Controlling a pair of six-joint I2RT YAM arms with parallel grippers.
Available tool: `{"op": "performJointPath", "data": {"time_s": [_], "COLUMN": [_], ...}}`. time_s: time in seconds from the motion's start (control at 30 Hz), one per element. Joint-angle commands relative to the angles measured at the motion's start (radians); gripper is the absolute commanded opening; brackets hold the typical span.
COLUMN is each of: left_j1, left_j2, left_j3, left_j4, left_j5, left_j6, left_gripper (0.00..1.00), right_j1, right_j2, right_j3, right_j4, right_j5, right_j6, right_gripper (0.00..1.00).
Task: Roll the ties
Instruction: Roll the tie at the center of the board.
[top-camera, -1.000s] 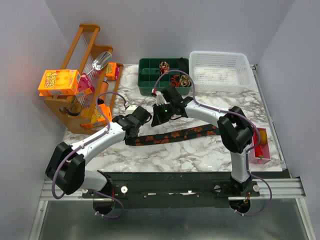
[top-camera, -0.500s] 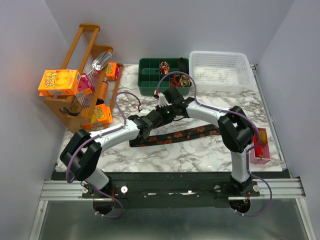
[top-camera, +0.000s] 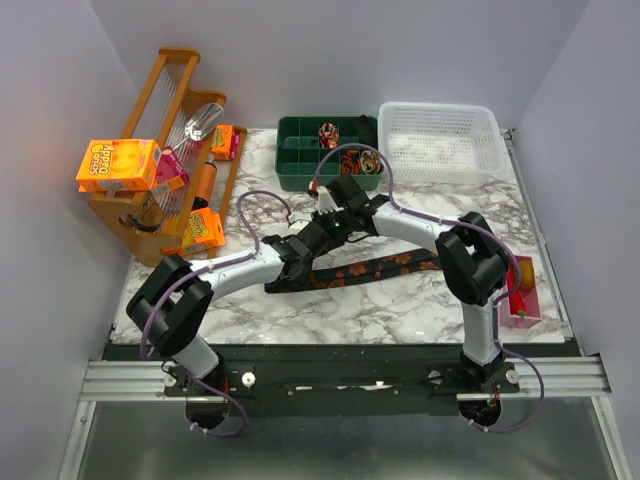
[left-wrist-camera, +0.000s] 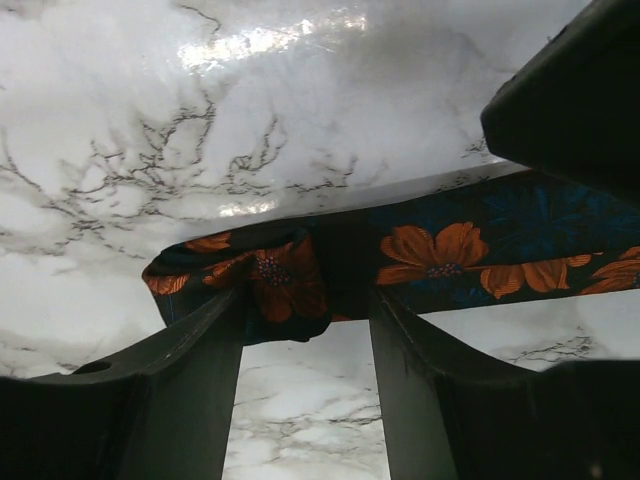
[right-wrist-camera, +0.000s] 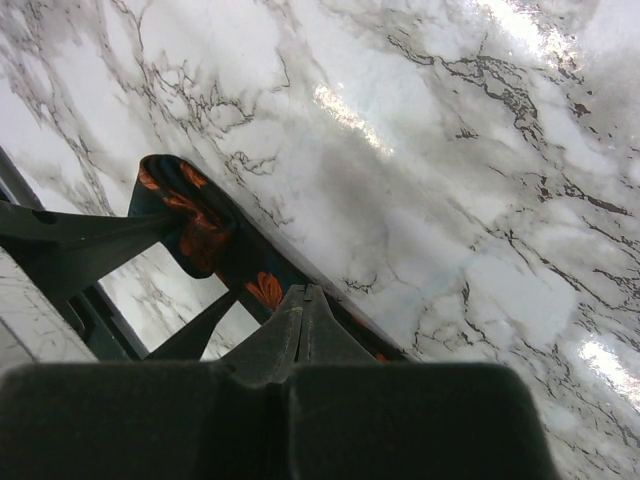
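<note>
1. Tabletop (top-camera: 400, 310): glossy white marble pattern with grey veins.
2. Walls (top-camera: 330, 60): plain pale lilac-grey, closing the left, rear and right sides.
3. Aluminium rail (top-camera: 560, 378): runs along the table's near edge.
4. Glare (left-wrist-camera: 270, 40): bright light reflected on the marble.

The tie (top-camera: 372, 268) across the middle of the table is dark navy, nearly black, with orange-red flowers and hints of blue between the blooms. The table (top-camera: 400, 310) is white marble with grey veins. At the far edge, a dark green tray (top-camera: 295, 160) holds coiled ties (top-camera: 352, 160) in the same navy and orange, beside a white basket (top-camera: 440, 140). Near the left edge, an orange box (top-camera: 118, 163) sits on a honey-brown rack (top-camera: 178, 55). At the right edge is a pink tray (top-camera: 528, 312).
</note>
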Motion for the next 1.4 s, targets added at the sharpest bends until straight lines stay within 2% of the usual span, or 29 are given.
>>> {"op": "performJointPath", "data": {"time_s": [0.0,0.23,0.5,0.73,1.0,1.37], "left_j1": [-0.005,-0.004,0.044,0.194,0.4,0.521], "left_j2": [-0.024,-0.05,-0.188,-0.36,-0.493,-0.541], "left_j3": [-0.056,-0.09,-0.101,-0.186,-0.326,-0.463], "left_j4": [0.122,0.168,0.138,0.165,0.233,0.38], "left_j5": [0.123,0.158,0.154,0.267,0.488,0.65], "left_j6": [-0.046,-0.063,-0.049,-0.038,-0.037,-0.061], "left_gripper": [0.62,0.64,0.73,0.77,0.82,0.82], "right_j1": [-0.008,-0.008,0.003,0.052,0.116,0.138], "right_j2": [-0.016,-0.026,-0.065,-0.084,-0.056,0.045], "right_j3": [-0.013,-0.019,-0.032,-0.036,0.005,0.071], "right_j4": [-0.02,-0.025,-0.034,-0.033,-0.033,-0.033], "right_j5": [0.007,-0.008,-0.041,-0.065,-0.082,-0.058], "right_j6": [-0.022,-0.027,-0.034,-0.037,-0.039,-0.034], "right_gripper": [0.0,0.0,0.0,0.0,0.0,0.0]}}
